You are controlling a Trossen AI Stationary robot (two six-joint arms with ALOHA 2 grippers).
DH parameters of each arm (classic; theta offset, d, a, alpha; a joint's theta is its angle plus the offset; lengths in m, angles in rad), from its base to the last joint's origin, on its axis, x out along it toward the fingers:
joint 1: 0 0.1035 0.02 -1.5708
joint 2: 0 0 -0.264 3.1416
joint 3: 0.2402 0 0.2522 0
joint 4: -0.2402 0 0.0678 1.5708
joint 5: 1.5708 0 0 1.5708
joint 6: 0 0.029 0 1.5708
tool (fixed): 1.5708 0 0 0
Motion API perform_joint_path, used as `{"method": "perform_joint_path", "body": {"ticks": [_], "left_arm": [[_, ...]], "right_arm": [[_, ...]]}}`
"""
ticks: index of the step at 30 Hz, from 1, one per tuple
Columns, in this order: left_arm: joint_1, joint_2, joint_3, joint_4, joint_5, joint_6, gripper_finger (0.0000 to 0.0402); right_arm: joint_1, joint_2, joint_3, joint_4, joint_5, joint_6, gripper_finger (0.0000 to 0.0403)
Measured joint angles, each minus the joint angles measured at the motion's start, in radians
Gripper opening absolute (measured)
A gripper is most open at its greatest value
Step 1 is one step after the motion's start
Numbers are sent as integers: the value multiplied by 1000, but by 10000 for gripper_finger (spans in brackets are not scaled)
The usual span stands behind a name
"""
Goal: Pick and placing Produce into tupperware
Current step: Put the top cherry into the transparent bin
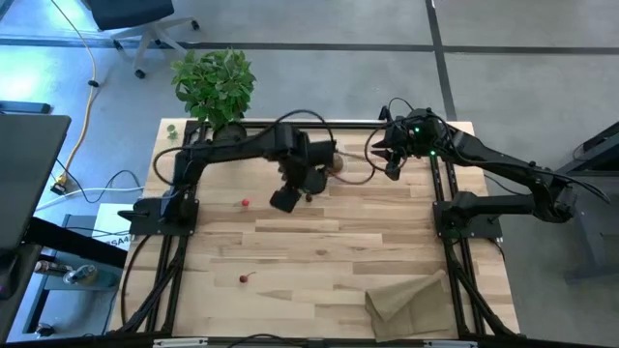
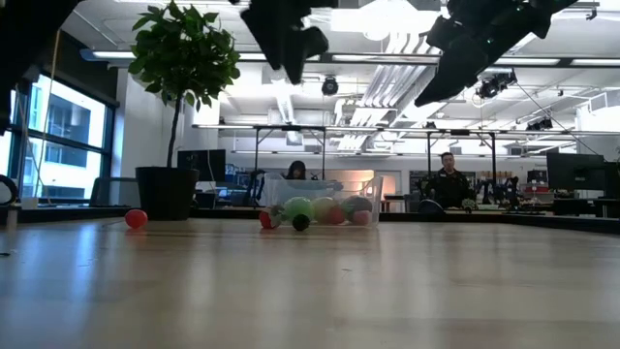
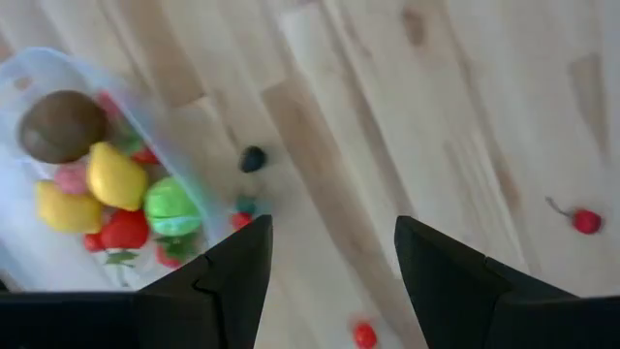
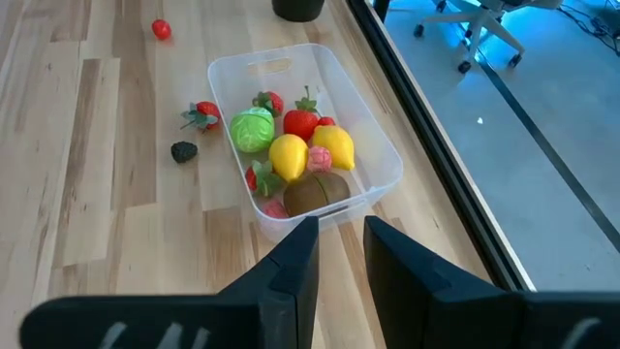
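Note:
The clear tupperware (image 4: 283, 60) stands on the table near its far edge, holding a brown kiwi (image 4: 317, 192), two yellow lemons (image 4: 288, 155), a green cabbage (image 4: 252, 129) and red strawberries. Beside it on the wood lie a strawberry (image 4: 201, 116) and a dark berry (image 4: 183, 151); a red berry (image 4: 161, 30) lies farther off. My left gripper (image 3: 329, 228) hangs open above the table, pointing down, just to the near side of the tupperware (image 3: 58, 63), with nothing between its fingers. My right gripper (image 4: 341, 225) hovers to the tupperware's right, slanting down, its fingers slightly apart and empty.
A potted plant (image 1: 215, 85) stands at the far left corner. A tan cloth lies at the near right. Single red berries lie at the left middle (image 1: 246, 203) and toward the near edge (image 1: 243, 278). Bare wood spans the table's middle.

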Motion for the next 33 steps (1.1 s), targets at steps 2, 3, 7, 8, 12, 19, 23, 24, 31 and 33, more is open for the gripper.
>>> {"method": "perform_joint_path", "body": {"ticks": [2,3,7,8,12,19,23,24,31,33], "left_arm": [[-17,-24,-42,-1,-19,-26,209],[-22,-37,-69,1,-38,-42,209],[-21,-126,-221,58,-80,-117,209],[-20,-162,-275,84,-81,-136,209],[-8,-331,-547,243,-84,-232,209],[-8,-700,-1076,640,-113,-421,209],[-8,-886,-1331,866,-137,-511,209],[-8,-922,-1381,898,-152,-525,209],[-8,-1027,-1558,856,-177,-548,209],[-8,-1023,-1588,840,-197,-548,209]], "right_arm": [[0,0,0,0,0,0,76],[0,0,0,0,1,0,76],[0,0,0,0,2,0,76],[0,0,0,0,2,0,76],[0,0,0,0,2,0,76],[0,0,0,0,2,0,76],[0,0,0,0,2,0,76],[0,0,0,-1,2,0,76],[0,0,0,0,1,0,76],[0,0,0,0,1,0,76]]}}
